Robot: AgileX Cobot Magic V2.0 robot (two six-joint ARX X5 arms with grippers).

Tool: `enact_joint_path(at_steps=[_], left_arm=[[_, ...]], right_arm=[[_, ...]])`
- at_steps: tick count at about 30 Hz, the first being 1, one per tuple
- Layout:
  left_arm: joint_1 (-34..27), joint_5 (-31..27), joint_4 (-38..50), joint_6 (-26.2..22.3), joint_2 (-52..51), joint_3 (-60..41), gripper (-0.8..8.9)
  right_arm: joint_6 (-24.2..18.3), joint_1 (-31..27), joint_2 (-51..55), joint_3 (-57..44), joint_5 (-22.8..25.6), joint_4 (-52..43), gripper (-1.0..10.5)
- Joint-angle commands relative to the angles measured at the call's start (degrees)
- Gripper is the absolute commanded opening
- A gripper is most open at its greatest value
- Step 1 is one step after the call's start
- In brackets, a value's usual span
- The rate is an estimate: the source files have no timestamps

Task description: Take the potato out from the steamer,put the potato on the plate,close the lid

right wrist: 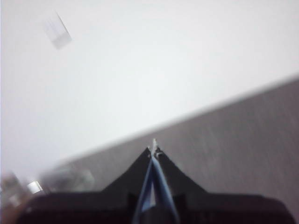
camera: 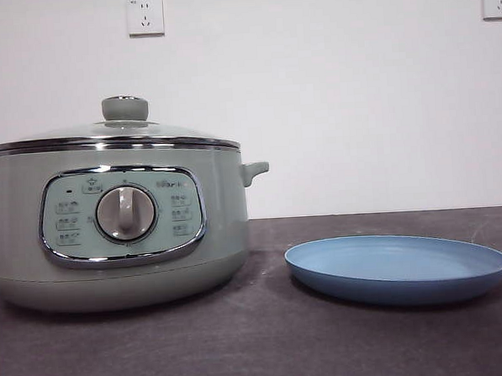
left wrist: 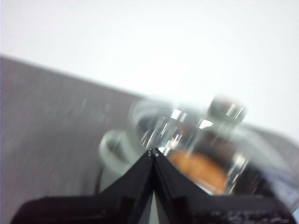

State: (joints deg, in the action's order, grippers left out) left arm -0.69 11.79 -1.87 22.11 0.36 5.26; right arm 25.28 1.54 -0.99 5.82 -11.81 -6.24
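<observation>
The sage-green steamer (camera: 118,224) stands at the left of the table with the glass lid (camera: 117,132) shut on it, knob (camera: 125,108) on top. The light blue plate (camera: 397,268) lies empty on the table to its right. In the left wrist view the potato (left wrist: 198,170) shows orange-brown through the blurred glass lid (left wrist: 187,128) inside the steamer (left wrist: 114,151). My left gripper (left wrist: 153,152) is shut and empty, apart from the pot. My right gripper (right wrist: 153,149) is shut and empty over the table; a sliver of the plate (right wrist: 150,191) shows between its jaws. Neither arm shows in the front view.
A white wall with two power sockets (camera: 145,16) stands behind the dark grey table (camera: 268,347). The steamer's side handle (camera: 254,168) juts toward the plate. Both wrist views are motion-blurred.
</observation>
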Motion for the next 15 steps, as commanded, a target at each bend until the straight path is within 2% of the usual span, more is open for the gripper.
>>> enact_joint_path(at_steps=[1, 6, 11, 15], left_arm=[[-0.1, 0.4, 1.4, 1.9, 0.0, 6.6, -0.06], [-0.1, -1.3, 1.8, 1.6, 2.6, 18.5, -0.06], [-0.1, -1.0, 2.1, -2.6, 9.2, 30.4, -0.06], [-0.1, -0.2, 0.3, -5.0, 16.5, 39.4, -0.06]], right_arm=[[1.4, 0.1, -1.1, 6.1, 0.2, -2.4, -0.1], [-2.5, 0.1, -7.7, 19.3, 0.1, -2.3, -0.1], [-3.4, 0.1, -17.8, 34.1, -0.9, -0.7, -0.1], [-5.8, 0.1, -26.9, 45.8, -8.5, 2.1, -0.1]])
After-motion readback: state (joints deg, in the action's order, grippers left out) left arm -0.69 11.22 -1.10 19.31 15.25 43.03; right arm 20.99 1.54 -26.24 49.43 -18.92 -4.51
